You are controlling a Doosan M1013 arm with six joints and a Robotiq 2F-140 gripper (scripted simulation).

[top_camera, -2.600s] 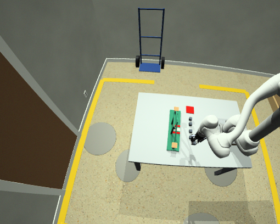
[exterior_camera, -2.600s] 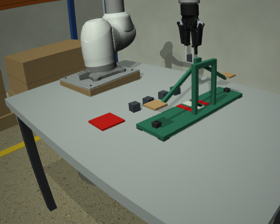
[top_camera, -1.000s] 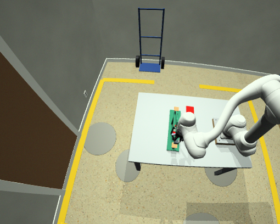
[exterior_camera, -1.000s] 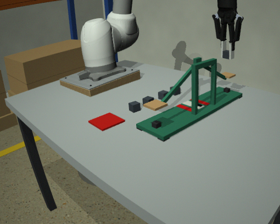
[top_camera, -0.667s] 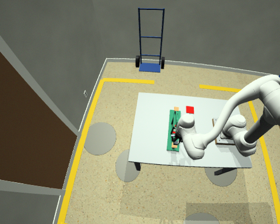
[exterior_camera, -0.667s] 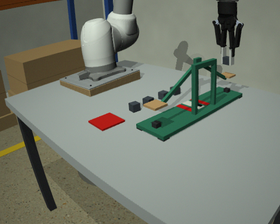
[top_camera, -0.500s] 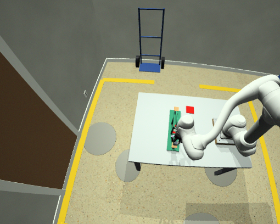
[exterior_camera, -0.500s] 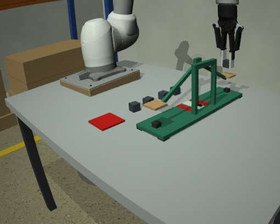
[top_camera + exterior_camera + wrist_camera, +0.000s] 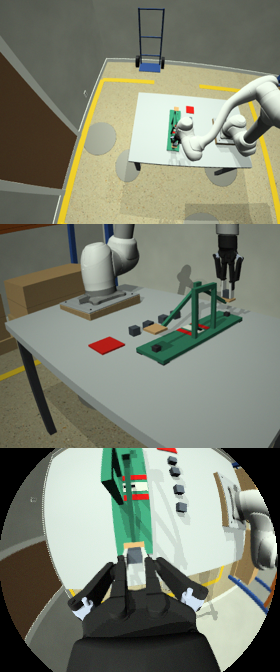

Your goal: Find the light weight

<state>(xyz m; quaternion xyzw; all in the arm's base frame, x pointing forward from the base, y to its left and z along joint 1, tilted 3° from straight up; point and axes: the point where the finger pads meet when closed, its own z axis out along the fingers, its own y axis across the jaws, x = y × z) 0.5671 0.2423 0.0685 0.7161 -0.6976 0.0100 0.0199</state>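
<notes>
Gripper (image 9: pixel 175 140) (image 9: pixel 228 296) (image 9: pixel 134 553) pinches a cube (image 9: pixel 225 293) (image 9: pixel 134 555) at the pan (image 9: pixel 232 300) (image 9: pixel 134 544) nearer the desk's wall-side edge; best lowered level, centred, released gently, contact being unclear from here.

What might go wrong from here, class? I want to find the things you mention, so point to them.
The weight (image 9: pixel 225 293) (image 9: pixel 134 555) in the claw (image 9: pixel 227 296) (image 9: pixel 134 553) could slide off the small pan (image 9: pixel 232 300) (image 9: pixel 134 544) if released off-centre. The fingertips, so close to that pan, might knock it and swing the beam (image 9: pixel 177 309), giving a misleading reading.
</notes>
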